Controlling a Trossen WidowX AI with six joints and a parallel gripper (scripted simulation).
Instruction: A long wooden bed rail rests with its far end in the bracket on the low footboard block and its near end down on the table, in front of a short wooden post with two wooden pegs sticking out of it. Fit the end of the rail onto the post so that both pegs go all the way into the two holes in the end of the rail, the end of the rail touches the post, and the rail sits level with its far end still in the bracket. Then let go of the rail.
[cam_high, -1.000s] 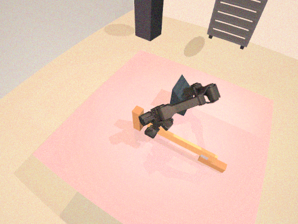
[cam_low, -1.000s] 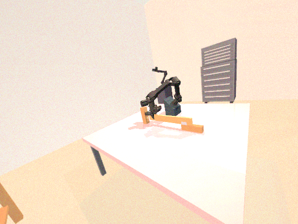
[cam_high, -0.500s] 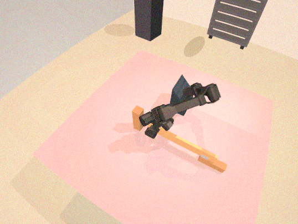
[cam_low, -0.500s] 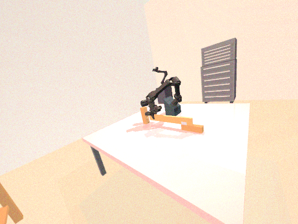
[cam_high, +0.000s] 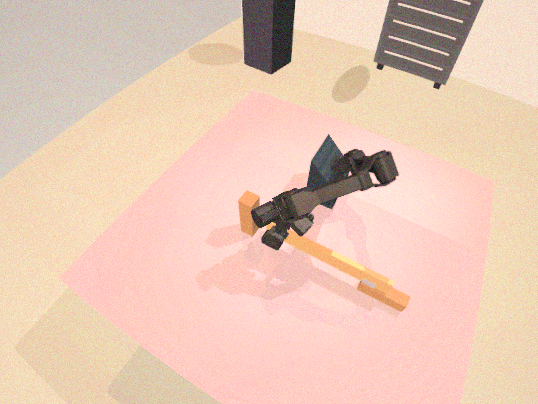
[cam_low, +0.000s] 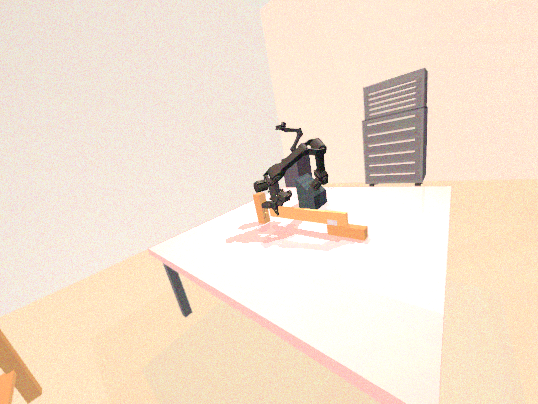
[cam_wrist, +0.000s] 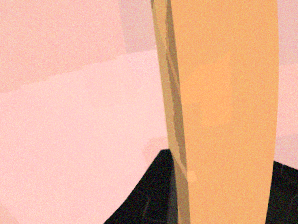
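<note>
The long wooden rail (cam_high: 330, 259) (cam_low: 312, 215) (cam_wrist: 222, 110) runs from the short wooden post (cam_high: 247, 209) (cam_low: 259, 204) to the low footboard block (cam_high: 395, 298) (cam_low: 352, 232). Its far end sits in the grey bracket (cam_high: 368, 284) (cam_low: 332, 222). My gripper (cam_high: 287, 231) (cam_low: 274, 205) is shut on the rail near its post end and holds that end up off the table, close to the post. The wrist view shows the rail between my dark fingers. The pegs and the rail's holes are hidden behind the gripper, so I cannot tell whether the end touches the post.
The arm's dark teal base (cam_high: 324, 161) (cam_low: 310, 195) stands just behind the rail. The pink table (cam_high: 150, 225) (cam_low: 350, 300) ends at an edge near the camera. A dark pillar (cam_high: 267, 35) and a grey drawer cabinet (cam_high: 425, 35) (cam_low: 395, 135) stand on the floor beyond.
</note>
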